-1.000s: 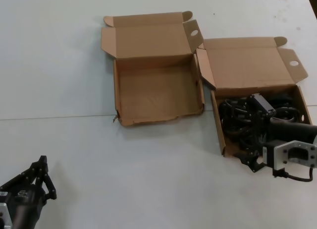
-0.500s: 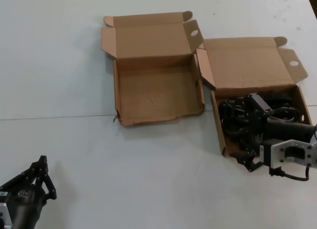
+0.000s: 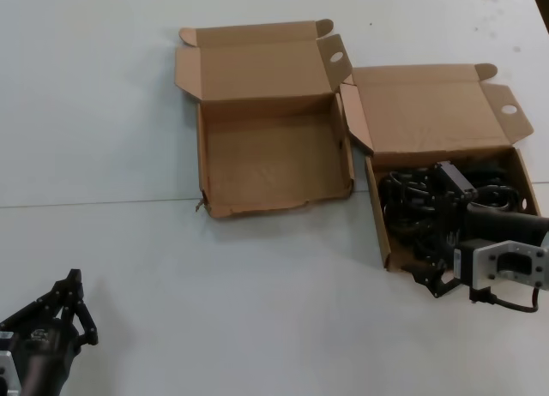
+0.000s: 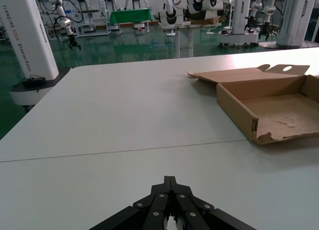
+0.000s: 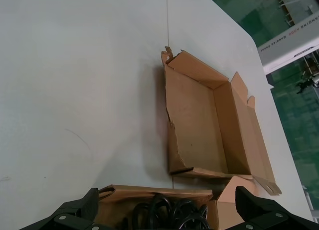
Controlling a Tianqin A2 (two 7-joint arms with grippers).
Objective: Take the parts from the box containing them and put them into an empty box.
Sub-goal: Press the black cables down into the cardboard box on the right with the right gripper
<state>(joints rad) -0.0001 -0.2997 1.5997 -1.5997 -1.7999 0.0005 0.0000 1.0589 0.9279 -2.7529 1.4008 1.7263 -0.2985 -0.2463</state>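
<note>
The box containing the parts (image 3: 376, 214) lies open at the right, full of black looped parts (image 3: 410, 203). My right gripper (image 3: 434, 233) hangs low over those parts, open, one finger on each side of the heap. In the right wrist view the dark loops (image 5: 169, 210) lie between the spread fingers (image 5: 79, 210), in front of the box's far wall. The empty box (image 3: 274, 160) sits just to the left of it, with a ragged front wall and a torn corner (image 5: 169, 56). My left gripper (image 3: 74, 283) is parked at the near left, shut (image 4: 170, 179).
Both lids (image 3: 257, 66) are folded back. The boxes almost touch at their flaps (image 3: 353, 113). A table seam (image 3: 103, 204) runs across in front of the empty box (image 4: 279, 110). Other robots stand beyond the table.
The right gripper has hardly moved over the parts box and stays open. The left arm has not moved.
</note>
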